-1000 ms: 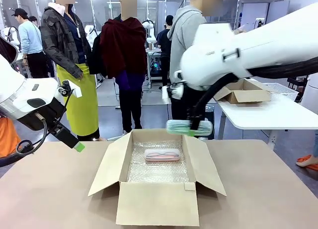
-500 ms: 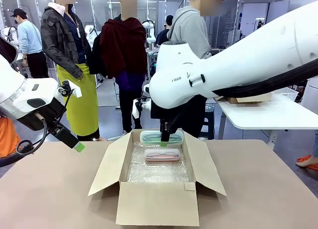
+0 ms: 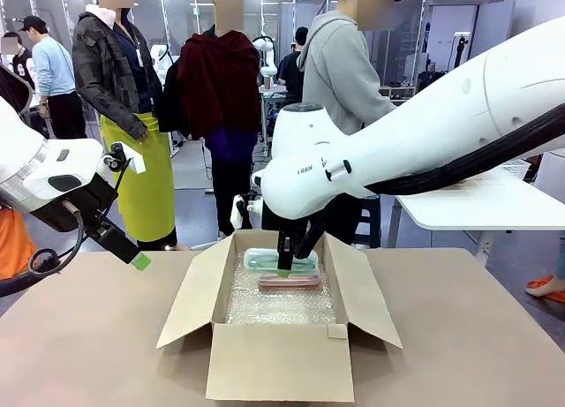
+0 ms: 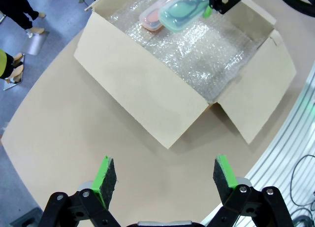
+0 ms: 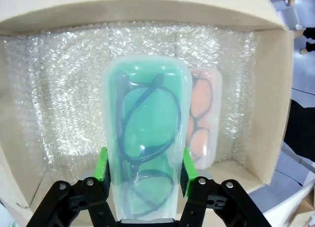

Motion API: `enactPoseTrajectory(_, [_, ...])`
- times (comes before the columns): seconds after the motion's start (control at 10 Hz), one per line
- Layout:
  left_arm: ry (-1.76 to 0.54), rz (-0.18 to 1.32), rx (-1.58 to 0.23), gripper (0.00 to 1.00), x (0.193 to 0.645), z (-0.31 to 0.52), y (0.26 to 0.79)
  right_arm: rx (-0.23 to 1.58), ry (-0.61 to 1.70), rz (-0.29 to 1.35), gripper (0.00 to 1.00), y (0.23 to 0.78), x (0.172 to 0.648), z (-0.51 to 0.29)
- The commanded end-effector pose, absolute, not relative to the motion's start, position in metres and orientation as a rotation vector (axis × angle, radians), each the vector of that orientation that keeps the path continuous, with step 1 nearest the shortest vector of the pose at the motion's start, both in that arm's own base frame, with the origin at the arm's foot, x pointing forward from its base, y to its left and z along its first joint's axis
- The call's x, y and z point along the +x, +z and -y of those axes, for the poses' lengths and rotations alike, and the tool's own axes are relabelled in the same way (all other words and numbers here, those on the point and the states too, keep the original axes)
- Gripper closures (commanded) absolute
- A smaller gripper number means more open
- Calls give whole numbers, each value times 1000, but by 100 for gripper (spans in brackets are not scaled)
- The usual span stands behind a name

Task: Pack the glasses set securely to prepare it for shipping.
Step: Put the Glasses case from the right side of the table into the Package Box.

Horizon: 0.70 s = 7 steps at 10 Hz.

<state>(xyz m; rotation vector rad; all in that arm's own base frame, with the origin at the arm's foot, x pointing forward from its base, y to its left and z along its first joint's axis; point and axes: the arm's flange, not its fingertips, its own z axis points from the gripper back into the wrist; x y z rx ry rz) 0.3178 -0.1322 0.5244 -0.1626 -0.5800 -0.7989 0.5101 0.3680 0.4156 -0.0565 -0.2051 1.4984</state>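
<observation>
**Front view**
- Right pincer [image 3: 284, 271]: reaching down at frame centre into the cardboard box [image 3: 265, 363], pinching the mint green case [image 3: 263, 260].
- Mint green case: hanging level inside the box at its far end, directly above the pale pink case [image 3: 296, 282] in the frame. Whether the two are touching cannot be told.
- Pale pink case: lying on the bubble wrap [image 3: 278, 308] that is lining the box floor.
- Cardboard box: sitting on the tabletop [image 3: 88, 336] at lower centre, flaps standing open.
- Left pincer [image 3: 137, 259]: hovering at mid left over the tabletop, well apart from the box.

**Left wrist view**
- Left pincer [image 4: 164, 172]: rising from the bottom edge with fingers spread wide and nothing between them, hanging over the tabletop [image 4: 59, 138].
- Cardboard box [image 4: 142, 99]: occupying the upper half, with the bubble wrap [image 4: 206, 54] showing inside.
- Mint green case [image 4: 182, 15] and pale pink case [image 4: 150, 21]: showing side by side at top centre, with the right pincer [image 4: 216, 3] gripping the mint one.

**Right wrist view**
- Right pincer [image 5: 142, 169]: green pads pressing both long sides of the mint green case [image 5: 145, 118], dark spectacles showing through its top.
- Pale pink case [image 5: 203, 118]: lying just right of it, partly covered.
- Bubble wrap [image 5: 49, 89] and box walls [image 5: 147, 10]: surrounding both.
</observation>
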Motion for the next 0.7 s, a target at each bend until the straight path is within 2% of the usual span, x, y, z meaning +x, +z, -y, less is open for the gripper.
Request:
enactPoseTrajectory(0.0, [-800,580,-170,0,317,130,524,-76,1480,167,36,394,504,-374])
enactPoseTrajectory(0.6, [-800,580,-170,0,317,130,524,-58,1493,91,36,346,507,-377])
